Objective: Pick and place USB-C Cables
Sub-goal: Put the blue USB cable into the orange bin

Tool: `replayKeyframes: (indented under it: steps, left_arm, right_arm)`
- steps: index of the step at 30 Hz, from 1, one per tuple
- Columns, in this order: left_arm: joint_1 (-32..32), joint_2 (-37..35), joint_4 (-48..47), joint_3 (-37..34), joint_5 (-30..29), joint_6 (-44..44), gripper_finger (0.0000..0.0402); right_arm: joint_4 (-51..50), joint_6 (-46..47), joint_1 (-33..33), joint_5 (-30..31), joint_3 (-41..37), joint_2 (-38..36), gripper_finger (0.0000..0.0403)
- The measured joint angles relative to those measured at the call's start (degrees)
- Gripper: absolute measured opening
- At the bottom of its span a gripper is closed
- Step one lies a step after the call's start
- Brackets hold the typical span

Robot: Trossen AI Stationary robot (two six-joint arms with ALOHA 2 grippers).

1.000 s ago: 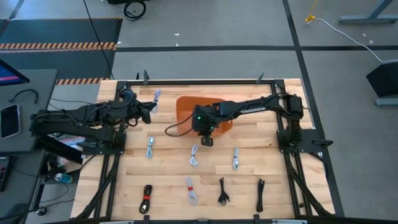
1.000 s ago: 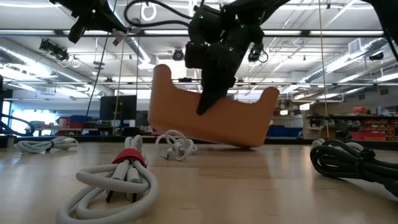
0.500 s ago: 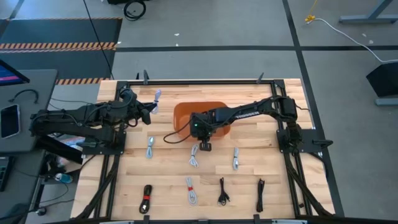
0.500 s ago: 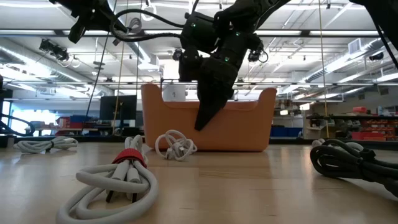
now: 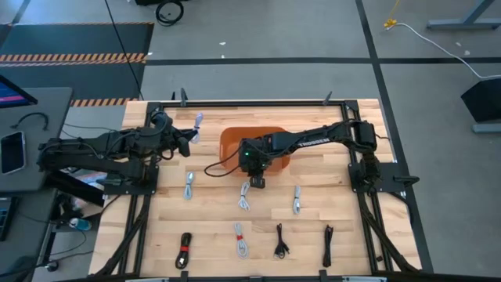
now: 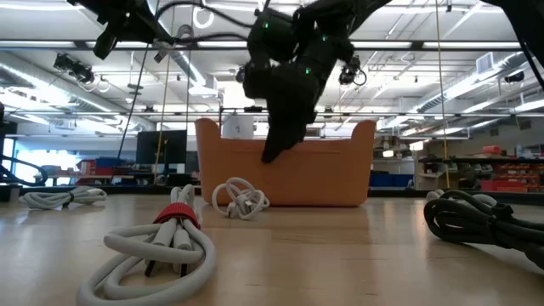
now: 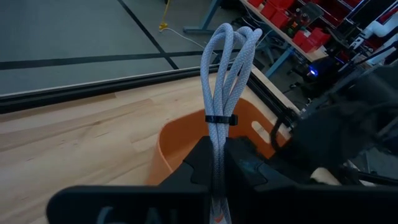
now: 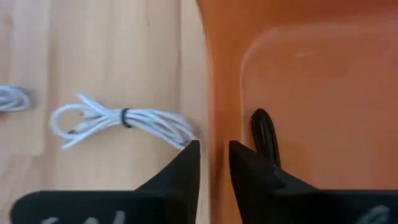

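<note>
An orange bin (image 5: 254, 142) stands flat on the table's middle, and a black cable (image 8: 264, 134) lies inside it. My right gripper (image 8: 214, 152) is open and points steeply down. One finger is inside the bin's near wall (image 8: 214, 93) and one outside it. A white cable bundle (image 8: 118, 121) lies just outside that wall. My left gripper (image 5: 188, 141) hovers over the table's far left, shut on a light grey cable bundle (image 7: 227, 68). Several more USB-C cables lie on the near half: white ones (image 5: 189, 186), black ones (image 5: 279, 241), and a black one with a red band (image 5: 184, 249). My left gripper pinches the light grey bundle between its two fingers at the bundle's lower end (image 7: 216, 155), below the black tie. The looped end sticks out past the fingertips. The bundle is lifted clear of the table.
A black metal frame (image 5: 258, 102) runs around the wooden table. The arms' own dark wires (image 5: 223, 164) trail beside the bin. In the low view a white bundle with a red band (image 6: 174, 234) and a black bundle (image 6: 476, 221) lie near the front edge.
The orange bin hung tilted from my right gripper, its left side raised off the table. It has come down and now stands flat. My right gripper has stayed at the bin's near wall. My left gripper has kept still with its bundle.
</note>
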Motion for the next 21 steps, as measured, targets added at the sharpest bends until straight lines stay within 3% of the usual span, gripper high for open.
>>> replayKeyframes:
  steps: [7, 14, 21]
  left_arm:
    - [0.02, -0.02, -0.17, 0.00, 1.33, 0.15, 0.0023]
    - [0.24, 0.70, -0.10, 0.00, 6.51, 4.31, 0.0022]
    - [1.11, 5.16, 4.71, 0.00, 14.63, 7.52, 0.0022]
  right_arm:
    - [-7.07, -1.07, 1.44, 0.14, 10.01, -1.82, 0.0108]
    - [-15.04, -1.41, 1.23, 0.35, 26.64, -6.08, 0.0107]
    - [-14.37, -1.10, -0.14, 0.53, 41.34, -13.95, 0.0107]
